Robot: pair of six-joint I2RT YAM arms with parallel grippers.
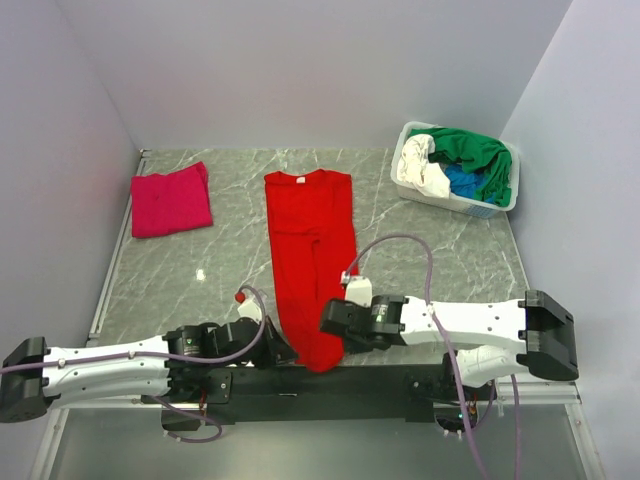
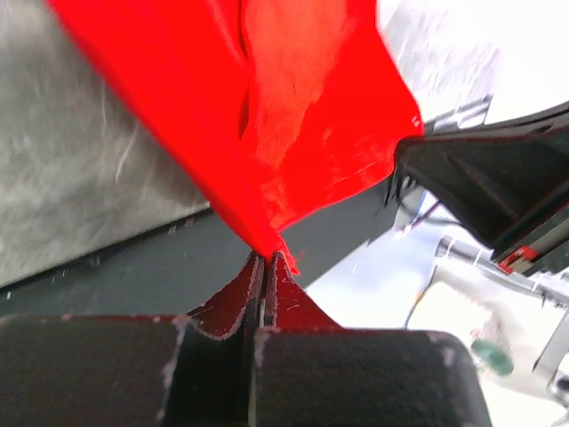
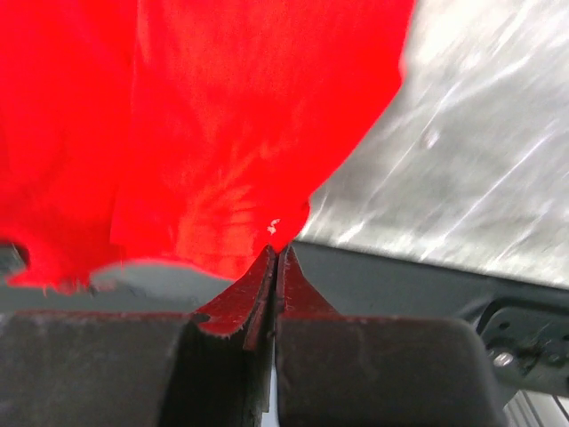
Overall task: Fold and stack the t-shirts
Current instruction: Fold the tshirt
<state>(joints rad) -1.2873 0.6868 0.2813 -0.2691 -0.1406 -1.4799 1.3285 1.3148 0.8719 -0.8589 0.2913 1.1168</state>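
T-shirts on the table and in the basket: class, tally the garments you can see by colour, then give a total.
Bright red cloth t-shirt: 1
Magenta-pink folded cloth t-shirt: 1
Green cloth garment, in white plastic basket: 1
White cloth garment, same basket: 1
Blue cloth garment, same basket: 1
Total: 5

A bright red cloth t-shirt (image 1: 310,255) lies centrally, folded lengthwise into a long strip. A magenta-pink cloth t-shirt (image 1: 170,201) lies folded far left
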